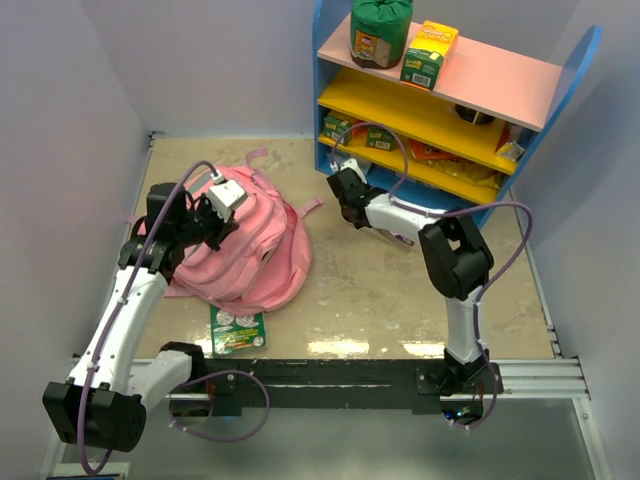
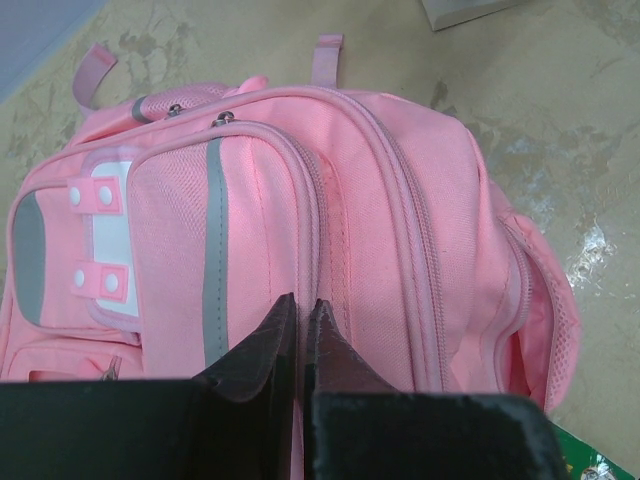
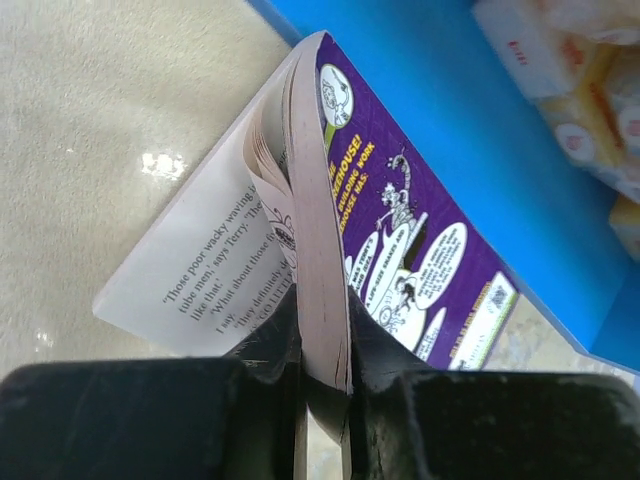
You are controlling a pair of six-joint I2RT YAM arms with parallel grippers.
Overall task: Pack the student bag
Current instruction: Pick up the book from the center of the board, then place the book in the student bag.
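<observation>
Top external view: the tan table (image 1: 400, 290) fills the scene, and the blue shelf (image 1: 500, 75) stands at its far right with goods on every tier. The pink bag (image 1: 255, 260) lies on the left half of the table, front side up, well left of the shelf, with straps trailing toward the far edge.

The left arm reaches in from the near left and its left gripper (image 1: 215, 215) sits over the bag's far part. On the left wrist view the fingers are pressed tight together, tips down at the front panel beside a zipper seam. I can't tell whether any fabric is caught between them. A white patch (image 2: 105, 250) with two pink tabs shows to the left.

Across on the right, the right gripper (image 1: 340, 187) is down by the shelf's near-left corner. The right wrist view has it pinching a book (image 3: 400, 230) with a purple cartoon cover. The fingers are clamped on a thick wad of pages, and a printed page fans off to the left, over the tan table.

Smaller things: a green packet (image 1: 238, 331) lies flat just near of the bag. On the top tier a green pack (image 1: 380, 30) stands beside a yellow-green box (image 1: 428, 55).
</observation>
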